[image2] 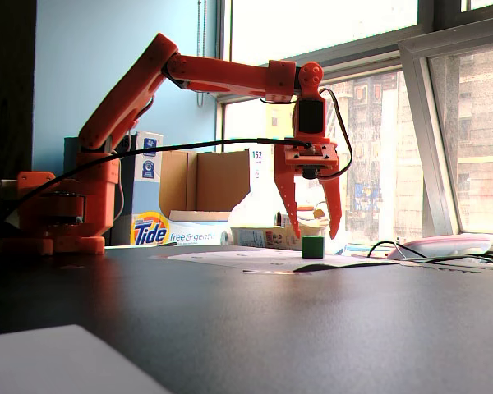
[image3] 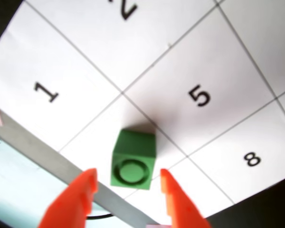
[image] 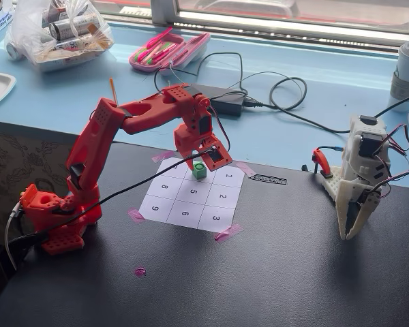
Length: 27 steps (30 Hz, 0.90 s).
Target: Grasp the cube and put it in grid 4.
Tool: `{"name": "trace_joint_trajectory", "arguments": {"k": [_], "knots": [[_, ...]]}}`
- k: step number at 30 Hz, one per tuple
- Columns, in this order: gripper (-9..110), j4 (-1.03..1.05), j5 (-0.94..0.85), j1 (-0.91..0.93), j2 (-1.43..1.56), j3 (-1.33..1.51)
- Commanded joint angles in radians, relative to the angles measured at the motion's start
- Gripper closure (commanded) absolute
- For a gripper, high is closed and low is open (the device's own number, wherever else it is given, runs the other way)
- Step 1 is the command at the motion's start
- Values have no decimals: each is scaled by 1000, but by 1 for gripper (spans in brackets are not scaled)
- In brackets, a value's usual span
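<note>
The small green cube [image: 200, 171] stands on the 3x3 numbered sheet, in the cell between 1 and 7 and next to 5. That is grid 4 [image3: 97, 130]; its digit is not visible. The cube's face with the dark ring [image3: 131, 171] points toward the wrist camera. My red gripper [image: 203, 163] hangs open over the cube. In the wrist view its fingertips [image3: 88, 183] stand on either side of the cube with gaps. In a fixed view the gripper [image2: 312, 235] has its tips level with the top of the cube [image2: 313, 247], not touching.
A white second arm [image: 360, 184] rests at the right of the black table. A power brick with cables [image: 225, 102], a pink case [image: 167, 49] and a bag [image: 58, 30] lie on the blue ledge behind. Boxes [image2: 150, 226] stand behind the arm's base.
</note>
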Motion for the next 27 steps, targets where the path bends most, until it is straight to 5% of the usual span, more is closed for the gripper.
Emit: {"name": "trace_joint_trajectory", "arguments": {"k": [1,10,18,27], "knots": [[81,11,-5,5,107,-5],[79,100,-72,95,526,-40],[101,153,-173,479,933,-5],[101,-175,-299,733,1476,640]]}}
